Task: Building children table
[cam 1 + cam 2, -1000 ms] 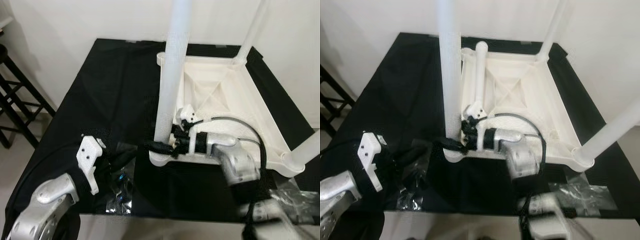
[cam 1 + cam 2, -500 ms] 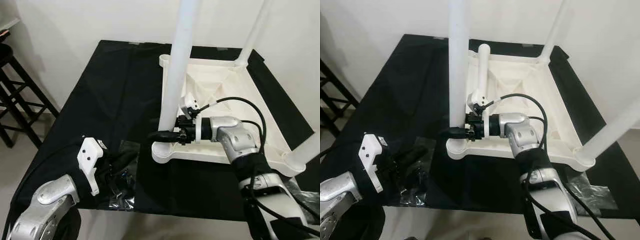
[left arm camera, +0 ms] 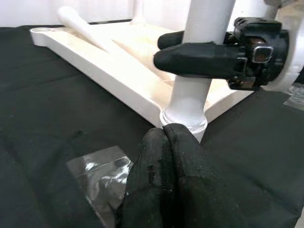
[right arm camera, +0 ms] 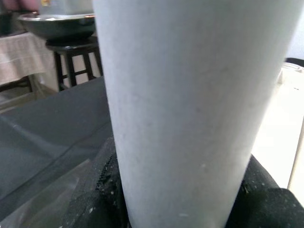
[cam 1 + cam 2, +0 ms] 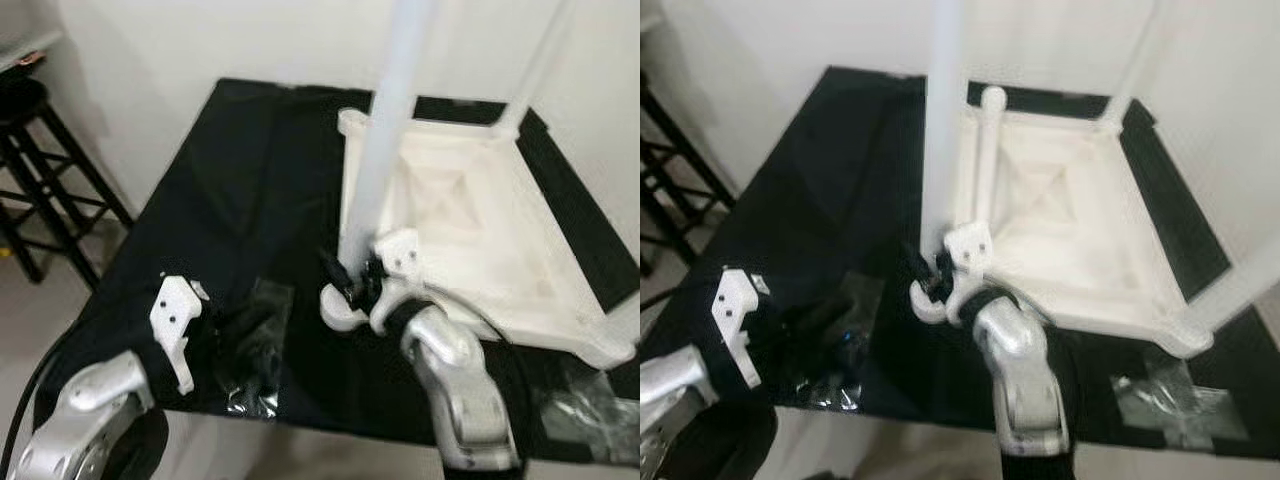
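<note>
Right now my right gripper has its two black fingers closed around the near table leg, low down by the corner where the leg goes in. That leg stands straight up, long way pointing at the ceiling. The white table top lies upside down on the black cloth, a bit to my right.

My left gripper is held above the cloth just in front of that same corner. Its fingers are pressed together with nothing in them. A clear plastic bag lies under it (maybe the bag the parts came in, I can't see inside).

How far are we? I count three legs standing: the one I hold, one at the far right corner, and one at the near right corner. A fourth leg lies flat along the left side of the top, pointing away from me. So I think that one is not put in yet. I also can't tell if the leg I hold is all the way tight. A dark stool stands off to my left.
</note>
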Controlling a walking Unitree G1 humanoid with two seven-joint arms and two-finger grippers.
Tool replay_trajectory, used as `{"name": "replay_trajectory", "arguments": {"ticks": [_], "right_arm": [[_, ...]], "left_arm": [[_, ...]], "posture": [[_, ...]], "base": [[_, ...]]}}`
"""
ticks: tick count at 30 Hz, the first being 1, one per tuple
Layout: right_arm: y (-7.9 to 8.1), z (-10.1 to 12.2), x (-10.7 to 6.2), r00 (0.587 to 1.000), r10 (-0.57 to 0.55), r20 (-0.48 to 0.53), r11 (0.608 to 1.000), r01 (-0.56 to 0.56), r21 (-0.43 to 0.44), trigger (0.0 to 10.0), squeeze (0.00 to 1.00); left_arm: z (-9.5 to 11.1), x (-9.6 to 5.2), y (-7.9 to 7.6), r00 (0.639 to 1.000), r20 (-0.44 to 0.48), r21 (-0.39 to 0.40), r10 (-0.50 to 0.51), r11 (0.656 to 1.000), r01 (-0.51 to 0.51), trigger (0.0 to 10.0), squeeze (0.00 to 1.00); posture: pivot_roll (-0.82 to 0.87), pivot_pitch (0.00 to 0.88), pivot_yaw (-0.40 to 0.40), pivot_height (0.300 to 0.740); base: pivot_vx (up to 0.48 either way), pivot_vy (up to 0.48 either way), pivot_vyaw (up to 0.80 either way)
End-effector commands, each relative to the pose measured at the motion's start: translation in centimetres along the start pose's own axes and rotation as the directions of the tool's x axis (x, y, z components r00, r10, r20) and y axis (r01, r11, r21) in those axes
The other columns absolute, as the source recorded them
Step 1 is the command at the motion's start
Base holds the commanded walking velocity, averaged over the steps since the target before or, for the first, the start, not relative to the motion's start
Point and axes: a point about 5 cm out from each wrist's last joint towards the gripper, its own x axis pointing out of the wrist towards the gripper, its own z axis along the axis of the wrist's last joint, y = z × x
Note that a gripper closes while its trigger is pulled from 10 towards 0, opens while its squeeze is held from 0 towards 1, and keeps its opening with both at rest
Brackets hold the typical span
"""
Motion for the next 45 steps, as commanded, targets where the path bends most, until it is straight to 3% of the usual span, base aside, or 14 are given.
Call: {"name": "replay_trajectory", "arguments": {"ticks": [1, 5, 6, 7, 10, 11, 14, 16, 19, 28, 29, 30, 31, 45], "right_arm": [[-1.4, -2.4, -0.1, 0.99, -0.079, -0.12, 0.996, 0.083, 0.026, 0.0, 0.0], [-0.8, -2.2, 0.0, 0.988, -0.088, -0.129, 0.994, 0.095, 0.05, 0.0, 0.0], [-0.6, -2.1, 0.0, 0.988, -0.08, -0.13, 0.995, 0.087, 0.049, 1.5, 0.0], [-0.3, -1.8, 0.0, 0.99, -0.05, -0.131, 0.996, 0.06, 0.069, 10.0, 0.0], [0.0, -1.6, 0.1, 0.992, -0.007, -0.128, 0.996, 0.019, 0.089, 10.0, 0.0], [0.3, -1.0, 0.5, 0.989, 0.104, -0.104, 0.988, -0.091, 0.125, 10.0, 1.0], [0.1, 0.6, 1.1, 0.959, 0.283, -0.023, 0.953, -0.279, 0.119, 10.0, 1.0], [-2.6, 3.5, 1.8, 0.778, 0.628, 0.009, 0.777, -0.627, -0.055, 10.0, 0.0], [-4.3, 3.7, 2.3, 0.702, 0.709, -0.069, 0.699, -0.712, -0.066, 10.0, 0.0], [-6.2, 3.9, 5.0, 0.636, 0.757, -0.152, 0.642, -0.766, -0.007, 10.0, 0.0], [-6.2, 4.1, 5.4, 0.629, 0.764, -0.142, 0.636, -0.772, 0.0, 4.5, 0.0], [-6.2, 4.1, 5.4, 0.629, 0.764, -0.142, 0.636, -0.772, 0.0, 4.5, 0.0], [-6.3, 4.3, 5.6, 0.617, 0.777, -0.125, 0.623, -0.782, 0.015, 0.0, 0.0], [-6.3, 2.0, 4.1, 0.559, 0.821, -0.114, 0.567, -0.822, 0.047, 0.0, 0.0]], "left_arm": [[-0.3, -0.1, -0.1, 1.0, -0.021, -0.003, -0.014, 1.0, 0.013, 10.0, 0.0], [-0.2, -0.3, 0.0, 1.0, -0.021, 0.004, 0.003, 1.0, -0.003, 10.0, 0.0], [-0.2, -0.3, 0.0, 1.0, -0.02, 0.005, 0.005, 1.0, -0.005, 10.0, 0.0], [-0.2, -0.3, 0.0, 1.0, -0.02, 0.005, 0.004, 1.0, -0.004, 10.0, 0.0], [-0.2, -0.3, 0.0, 1.0, -0.021, 0.005, 0.002, 1.0, -0.002, 10.0, 0.0], [-0.2, -0.2, 0.0, 1.0, -0.022, 0.003, -0.001, 1.0, 0.001, 10.0, 0.0], [-0.2, -0.2, 0.0, 1.0, -0.022, 0.002, -0.003, 1.0, 0.003, 10.0, 0.0], [-0.3, 0.0, 0.1, 1.0, -0.024, 0.0, -0.005, 1.0, 0.005, 10.0, 0.0], [-0.4, 0.1, 0.1, 1.0, -0.025, 0.001, -0.004, 1.0, 0.004, 10.0, 0.0], [-0.5, 0.1, 0.2, 1.0, -0.03, 0.001, -0.003, 1.0, 0.003, 10.0, 0.0], [-0.5, 0.0, 0.2, 1.0, -0.031, 0.001, -0.003, 1.0, 0.003, 10.0, 0.0], [-0.5, 0.0, 0.2, 1.0, -0.031, 0.001, -0.003, 1.0, 0.003, 10.0, 0.0], [-0.5, 0.0, 0.2, 0.999, -0.032, 0.001, -0.003, 1.0, 0.003, 10.0, 0.0], [-0.6, -0.1, 0.2, 0.999, -0.032, 0.0, -0.002, 1.0, 0.002, 10.0, 0.0]], "posture": [[0.07, 0.126, -0.068, 0.74], [0.07, 0.131, -0.063, 0.74], [0.07, 0.131, -0.064, 0.74], [0.07, 0.131, -0.064, 0.74], [0.07, 0.127, -0.06, 0.74], [0.08, 0.127, -0.058, 0.74], [0.09, 0.125, -0.053, 0.74], [0.1, 0.115, -0.056, 0.74], [0.1, 0.111, -0.057, 0.74], [0.12, 0.103, -0.053, 0.74], [0.12, 0.103, -0.053, 0.74], [0.12, 0.103, -0.053, 0.74], [0.13, 0.105, -0.052, 0.74], [0.12, 0.115, -0.058, 0.74]], "base": [[0.0, 0.0, 0.0], [0.0, 0.0, 0.0], [0.0, 0.0, 0.0], [0.0, 0.0, 0.0], [0.0, 0.0, 0.0], [0.0, 0.0, 0.0], [0.0, 0.0, 0.0], [0.0, 0.0, 0.0], [0.0, 0.0, 0.0], [0.0, 0.0, 0.0], [0.0, 0.0, 0.0], [0.0, 0.0, 0.0], [0.0, 0.0, 0.0], [0.0, 0.0, 0.0]]}}
